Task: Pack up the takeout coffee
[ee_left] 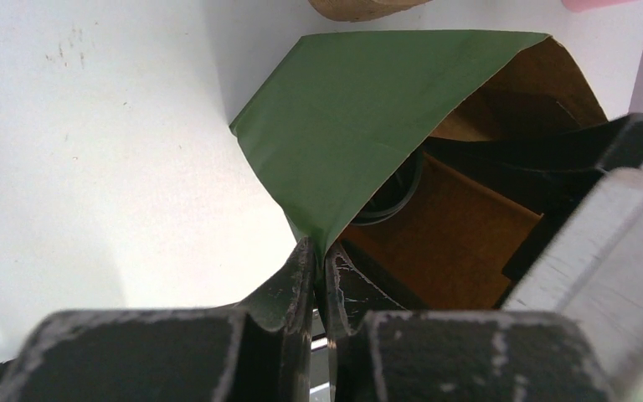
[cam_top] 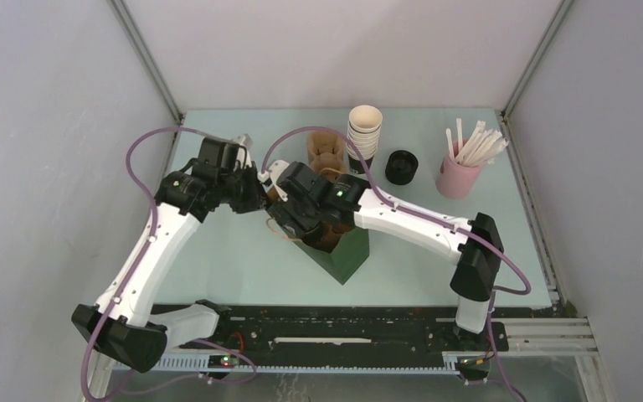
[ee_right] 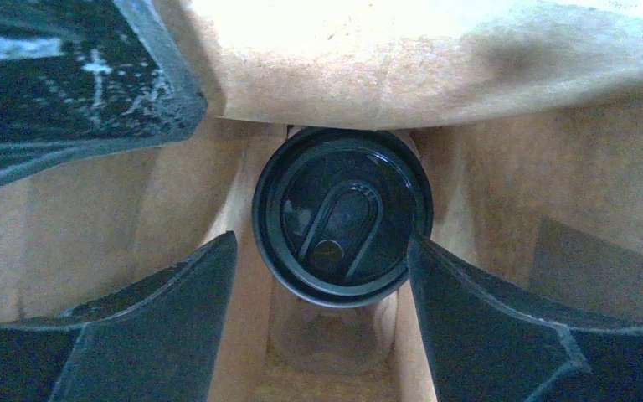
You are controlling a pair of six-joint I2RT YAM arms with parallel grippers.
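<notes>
The lidded coffee cup (ee_right: pixel 342 218) stands deep inside the green bag (cam_top: pixel 350 256), mid bench (cam_top: pixel 234 260). The right claw (ee_right: pixel 322 243) is in the bag too, let go, fingers wide on both sides of the cup. The left claw (ee_left: pixel 318 270) is clenched on the bag's top edge, left side. Cup stack (cam_top: pixel 364 130), lids (cam_top: pixel 401 167) & straws (cam_top: pixel 477 146) sit at the far right.

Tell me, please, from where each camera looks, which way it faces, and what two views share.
Top external: above and behind the arms, looking down on the table; both arms show, meeting at the bag.
Left wrist: looks along the left gripper, shut on the bag's green edge.
Right wrist: looks down into the bag at the coffee; the right gripper stands open around it.
Shared: both wrist views show the bag's brown inside.
</notes>
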